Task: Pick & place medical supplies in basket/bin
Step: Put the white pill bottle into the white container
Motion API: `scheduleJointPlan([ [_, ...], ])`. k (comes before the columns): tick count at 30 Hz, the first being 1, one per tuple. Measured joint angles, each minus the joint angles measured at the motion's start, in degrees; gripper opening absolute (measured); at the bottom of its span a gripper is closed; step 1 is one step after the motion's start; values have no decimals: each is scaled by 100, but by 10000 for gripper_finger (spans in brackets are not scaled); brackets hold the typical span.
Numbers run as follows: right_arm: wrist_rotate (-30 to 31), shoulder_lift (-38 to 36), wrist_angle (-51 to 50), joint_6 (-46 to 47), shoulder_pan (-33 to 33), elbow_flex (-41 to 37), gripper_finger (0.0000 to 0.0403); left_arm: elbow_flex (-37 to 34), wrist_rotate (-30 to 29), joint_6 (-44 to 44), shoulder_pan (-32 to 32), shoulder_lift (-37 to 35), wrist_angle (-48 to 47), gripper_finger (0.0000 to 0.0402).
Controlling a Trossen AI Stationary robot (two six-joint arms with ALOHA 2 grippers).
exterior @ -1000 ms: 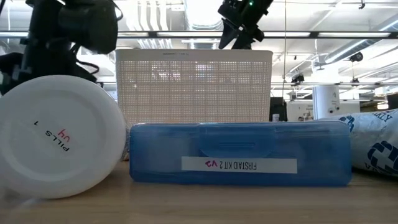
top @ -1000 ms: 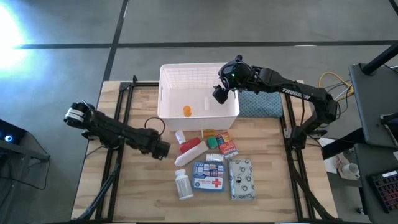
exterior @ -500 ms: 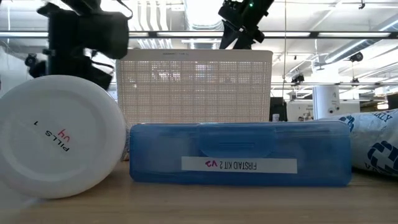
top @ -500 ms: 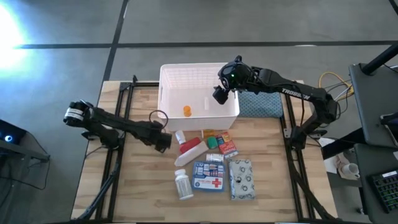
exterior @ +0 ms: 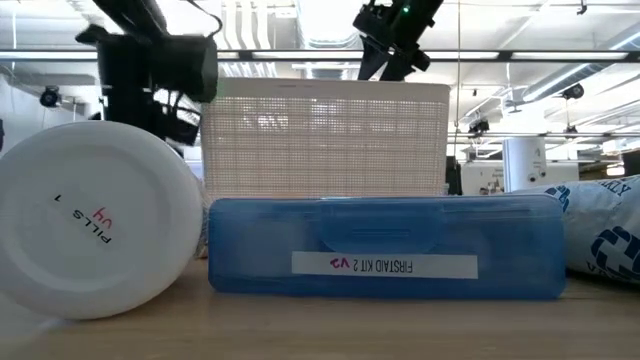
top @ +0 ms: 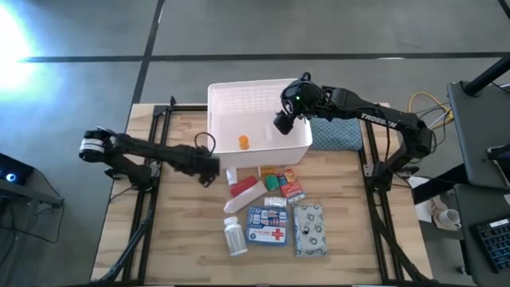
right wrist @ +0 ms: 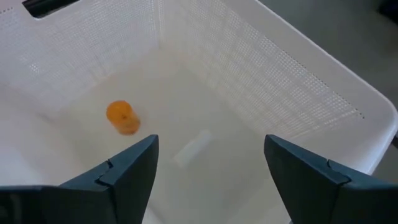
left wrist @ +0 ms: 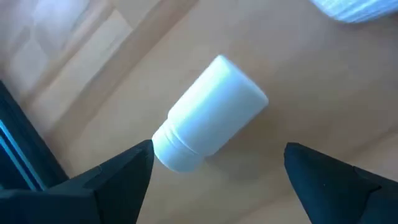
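The right pincer hangs over the near right part of the white rectangular plastic basket with slotted walls, its two dark fingers spread wide and holding nothing. Inside the basket lie an orange vial and a small white stick-like item. The left pincer sits low over the wooden worktop, just beside the basket's near left corner; its fingers stand wide apart with nothing gripped, and a small white cylindrical bottle lies on its side just ahead of them. On the worktop in front of the basket lie a red-and-white tube, a white pill bottle, a blue first-aid pouch with a red cross and a grey patterned packet
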Motion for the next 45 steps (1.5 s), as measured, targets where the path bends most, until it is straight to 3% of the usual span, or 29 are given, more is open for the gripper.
scheduleJointPlan([
  [7,-3,0,9,240,86,0,276,-429,36,2221,894,24,668,336],
  [10,-4,0,10,363,120,0,278,-613,395,3159,1284,24,1160,336],
  [15,-2,0,0,561,168,0,281,-606,496,3568,1441,15,1272,336],
  [32,9,0,-25,664,227,0,279,-565,552,2975,1067,15,1238,336],
  [45,9,2,-47,664,229,0,275,-591,518,1770,-551,-78,946,336],
])
